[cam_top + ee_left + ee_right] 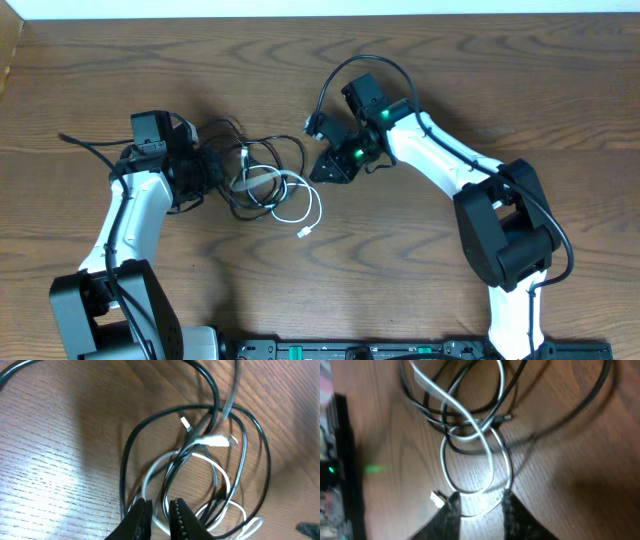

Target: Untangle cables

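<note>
The white cable [300,205] and the black cable [268,146] lie tangled in overlapping loops on the wooden table between the arms. My left gripper [212,170] sits at the tangle's left edge. In the left wrist view its jaws [160,508] stand a narrow gap apart, with the white cable [220,472] running under the gap and black cable [129,452] loops beyond. My right gripper [326,170] is at the tangle's right side. It is open [480,502], astride a loop of white cable [445,460] with a white plug [437,498] by one fingertip; black cable [600,385] curves behind.
The right arm's own thick black wire [358,64] arches above its wrist. A white plug end [303,233] lies on the table in front of the tangle. The table's far edge [320,14] runs along the top.
</note>
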Available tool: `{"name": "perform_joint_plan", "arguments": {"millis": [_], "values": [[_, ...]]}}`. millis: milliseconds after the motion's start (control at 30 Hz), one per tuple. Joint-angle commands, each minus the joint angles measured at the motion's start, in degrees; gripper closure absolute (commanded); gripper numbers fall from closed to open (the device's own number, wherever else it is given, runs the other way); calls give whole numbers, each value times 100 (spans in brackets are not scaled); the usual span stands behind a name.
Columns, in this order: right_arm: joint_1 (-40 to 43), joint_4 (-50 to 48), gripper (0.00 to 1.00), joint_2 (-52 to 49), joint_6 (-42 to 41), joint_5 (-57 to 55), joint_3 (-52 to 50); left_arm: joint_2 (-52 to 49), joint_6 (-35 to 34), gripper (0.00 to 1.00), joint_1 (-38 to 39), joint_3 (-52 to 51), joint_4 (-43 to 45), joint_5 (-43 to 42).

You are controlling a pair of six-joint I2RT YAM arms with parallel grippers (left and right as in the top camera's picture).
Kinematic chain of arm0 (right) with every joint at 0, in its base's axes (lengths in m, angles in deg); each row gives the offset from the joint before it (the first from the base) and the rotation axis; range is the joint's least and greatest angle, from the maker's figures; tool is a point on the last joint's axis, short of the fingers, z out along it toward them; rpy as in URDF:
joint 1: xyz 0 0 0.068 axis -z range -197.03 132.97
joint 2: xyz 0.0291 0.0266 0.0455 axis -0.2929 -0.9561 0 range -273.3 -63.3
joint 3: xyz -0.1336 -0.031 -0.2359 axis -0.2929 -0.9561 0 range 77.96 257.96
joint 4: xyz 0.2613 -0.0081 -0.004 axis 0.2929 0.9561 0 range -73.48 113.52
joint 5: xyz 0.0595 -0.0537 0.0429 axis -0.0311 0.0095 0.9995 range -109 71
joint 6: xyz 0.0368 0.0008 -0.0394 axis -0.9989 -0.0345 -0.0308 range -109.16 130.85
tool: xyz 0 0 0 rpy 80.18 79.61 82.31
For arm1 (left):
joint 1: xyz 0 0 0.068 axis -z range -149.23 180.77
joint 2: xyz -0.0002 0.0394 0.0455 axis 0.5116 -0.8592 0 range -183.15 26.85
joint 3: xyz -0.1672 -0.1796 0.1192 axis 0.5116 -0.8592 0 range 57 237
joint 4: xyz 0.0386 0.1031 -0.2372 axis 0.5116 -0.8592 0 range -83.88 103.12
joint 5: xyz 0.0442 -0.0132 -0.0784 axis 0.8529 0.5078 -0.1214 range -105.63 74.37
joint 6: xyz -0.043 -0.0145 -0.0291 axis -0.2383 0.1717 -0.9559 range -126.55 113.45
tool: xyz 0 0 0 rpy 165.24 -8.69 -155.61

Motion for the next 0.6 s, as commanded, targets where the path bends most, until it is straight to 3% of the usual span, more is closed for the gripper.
{"name": "perform_joint_plan", "arguments": {"millis": [0,100,267,367,433,500,567], "values": [[-192,-63,51,-74,-282,46,68,-52,-31,75,-37,63,-17,68],[-291,-116,43,-74,-280,44,68,-52,-28,67,-37,63,-20,72],[-433,-330,48,-74,-656,46,68,-52,-90,66,-37,59,-109,74],[-492,-520,60,-74,-949,46,68,-52,-140,66,-33,59,-179,72],[-525,-634,83,-74,-1143,98,68,-52,-142,66,-17,59,-234,70],[-557,-671,98,-74,-1438,136,68,-52,-210,66,4,59,-323,72],[-575,-579,99,-74,-1871,24,68,-52,-264,68,46,50,-461,72]]}}
